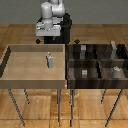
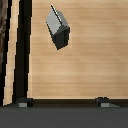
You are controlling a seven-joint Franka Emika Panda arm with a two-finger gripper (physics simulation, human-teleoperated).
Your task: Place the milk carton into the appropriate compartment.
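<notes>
We see a grey-white carton (image 1: 49, 60) on the tan, faintly grained floor of a light wooden tray (image 1: 10, 60) — in the wrist view its faces (image 2: 58, 27) read darker grey. The divided bin (image 1: 97, 62) is dark brown, streaked; the arm (image 1: 51, 12) is white and black.

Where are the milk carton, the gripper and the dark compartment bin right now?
milk carton (image 1: 49, 60): exterior view, middle of its body.
gripper (image 2: 64, 102): wrist view, midway between the fingertips.
dark compartment bin (image 1: 95, 62): exterior view, central divider wall.
</notes>
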